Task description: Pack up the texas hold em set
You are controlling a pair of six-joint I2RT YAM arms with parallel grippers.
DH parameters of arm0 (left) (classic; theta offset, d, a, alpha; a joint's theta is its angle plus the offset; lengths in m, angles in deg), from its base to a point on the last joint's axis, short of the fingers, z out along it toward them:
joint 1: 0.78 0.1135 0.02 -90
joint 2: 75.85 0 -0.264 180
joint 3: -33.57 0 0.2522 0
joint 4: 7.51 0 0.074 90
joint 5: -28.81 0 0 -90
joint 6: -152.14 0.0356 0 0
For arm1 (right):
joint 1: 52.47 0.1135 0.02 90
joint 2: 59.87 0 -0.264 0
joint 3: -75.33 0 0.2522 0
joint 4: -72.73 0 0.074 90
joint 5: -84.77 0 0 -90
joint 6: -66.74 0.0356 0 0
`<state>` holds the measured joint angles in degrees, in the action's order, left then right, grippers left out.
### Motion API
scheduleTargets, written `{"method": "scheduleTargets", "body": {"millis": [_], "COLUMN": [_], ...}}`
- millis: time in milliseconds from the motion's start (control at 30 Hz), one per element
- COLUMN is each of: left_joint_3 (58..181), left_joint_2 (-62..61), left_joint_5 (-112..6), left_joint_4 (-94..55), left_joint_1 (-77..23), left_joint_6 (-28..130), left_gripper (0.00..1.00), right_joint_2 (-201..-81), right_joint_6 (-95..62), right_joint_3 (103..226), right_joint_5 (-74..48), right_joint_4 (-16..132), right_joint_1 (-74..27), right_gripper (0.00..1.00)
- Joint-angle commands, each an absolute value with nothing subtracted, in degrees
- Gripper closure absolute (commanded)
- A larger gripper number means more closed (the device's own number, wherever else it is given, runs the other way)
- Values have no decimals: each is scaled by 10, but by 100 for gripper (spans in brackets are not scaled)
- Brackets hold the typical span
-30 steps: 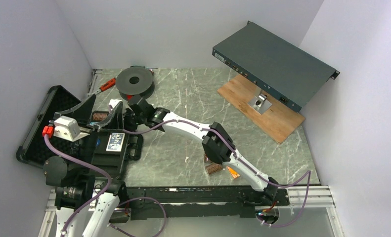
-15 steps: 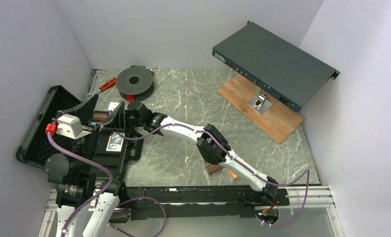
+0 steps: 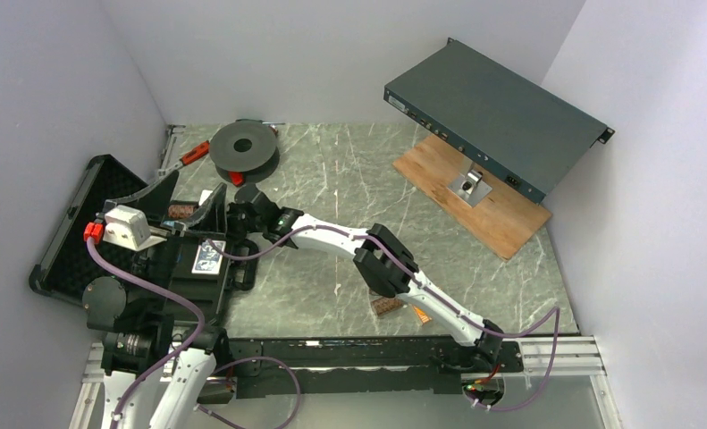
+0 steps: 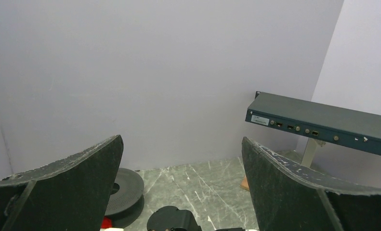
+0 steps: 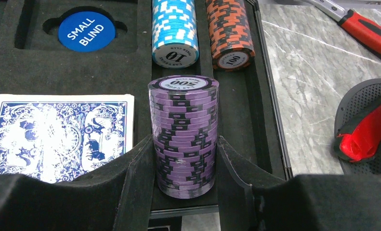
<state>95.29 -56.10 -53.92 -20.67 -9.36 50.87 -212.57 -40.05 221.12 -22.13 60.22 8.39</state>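
Item 1: right hand (image 5: 183, 161), fingers clamped on either side of the purple chip stack (image 5: 183, 110), top face marked 500. I see the stack over the foam of the open black case (image 5: 34, 67), just beside the card deck (image 5: 58, 132) and near the blue chip row (image 5: 175, 29) and orange chip row (image 5: 229, 31). Item 2: left hand (image 4: 181, 183), raised, fingers spread wide, holding nothing.

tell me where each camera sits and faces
top external: above and behind, looking down on the table; left arm and right arm show.
left wrist: faces the back wall level; open left gripper frames it.
right wrist: looks down into the case; right gripper clamps the purple chip stack.
shared: grey box and black spool, in top and left wrist.
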Motion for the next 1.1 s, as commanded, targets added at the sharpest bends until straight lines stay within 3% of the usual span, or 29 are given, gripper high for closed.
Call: {"method": "scheduleTargets", "body": {"millis": [0,233,433,567,1000,1067], "left_joint_3": [951,949,948,948,947,947], "left_joint_2": [-554,-553,-553,-553,-553,-553], "left_joint_5": [-539,-541,-546,-548,-548,-549], "left_joint_4": [-203,-203,-205,-205,-206,-206], "left_joint_1": [-90,-89,-87,-86,-84,-83], "left_joint_6": [508,507,506,506,505,505], "left_gripper": [0,0,0,0,0,0], "right_joint_2": [-2070,-2046,-2032,-2030,-1990,-1974], "right_joint_6": [-424,-426,-428,-427,-426,-418], "right_joint_3": [2185,2153,2145,2142,2104,2088], "right_joint_5": [-215,-189,-183,-179,-148,-150], "right_joint_4": [629,633,630,629,637,647], "right_joint_1": [89,89,89,90,92,92], "right_gripper": [91,57,44,30,28,38]}}
